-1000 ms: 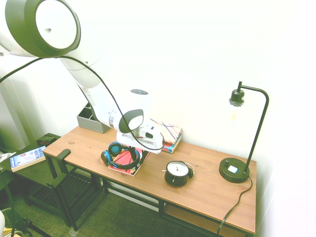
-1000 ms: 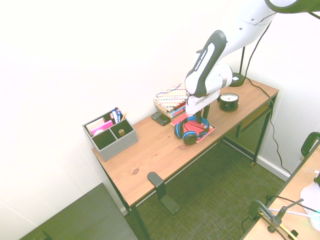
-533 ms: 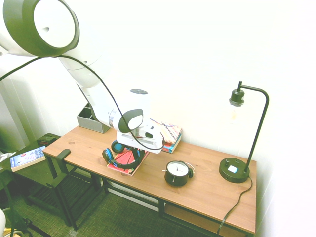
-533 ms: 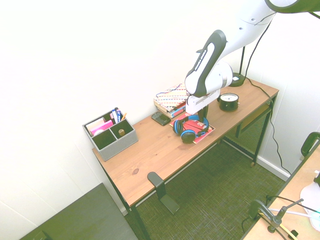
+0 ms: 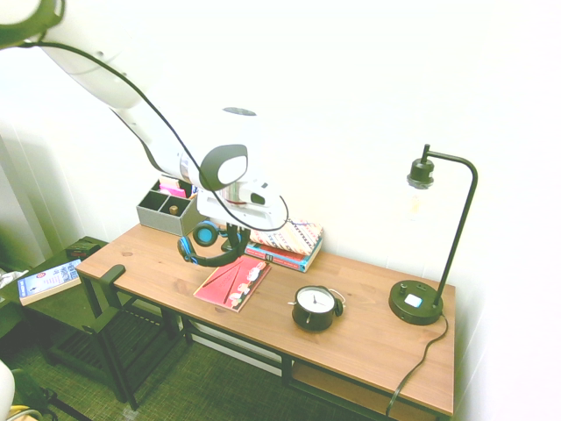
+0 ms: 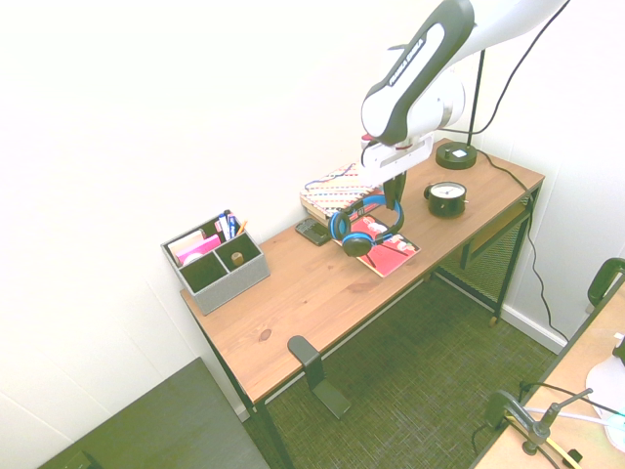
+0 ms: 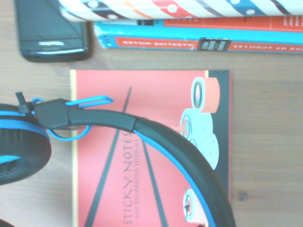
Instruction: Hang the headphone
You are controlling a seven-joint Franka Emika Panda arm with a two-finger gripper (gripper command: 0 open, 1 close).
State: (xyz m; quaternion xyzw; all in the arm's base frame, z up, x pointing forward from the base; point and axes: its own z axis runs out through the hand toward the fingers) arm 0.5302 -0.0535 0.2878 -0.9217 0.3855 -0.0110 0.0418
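The headphone (image 5: pixel 207 245) (image 6: pixel 359 223), with a black headband and blue ear cups, hangs in the air above the wooden desk (image 5: pixel 368 338). My gripper (image 5: pixel 235 233) (image 6: pixel 394 198) is shut on its headband, and the ear cups dangle below on the side toward the grey organiser. In the wrist view the black headband (image 7: pixel 158 142) curves across a red sticky-notes booklet (image 7: pixel 156 94) lying on the desk beneath, with one ear cup (image 7: pixel 19 151) beside it. A black hook bracket (image 5: pixel 112 274) (image 6: pixel 307 356) sticks out at the desk's edge.
A grey desk organiser (image 5: pixel 163 209) (image 6: pixel 216 258) stands at one end. A stack of books (image 5: pixel 289 242) (image 6: pixel 335 190) and a black phone (image 6: pixel 313 232) lie by the wall. A round black alarm clock (image 5: pixel 315 307) (image 6: pixel 447 198) and a black desk lamp (image 5: pixel 417 302) stand toward the other end.
The gripper shut on the headband and lifted the headphone off the red booklet, rising and shifting a little toward the organiser. The booklet now lies uncovered.
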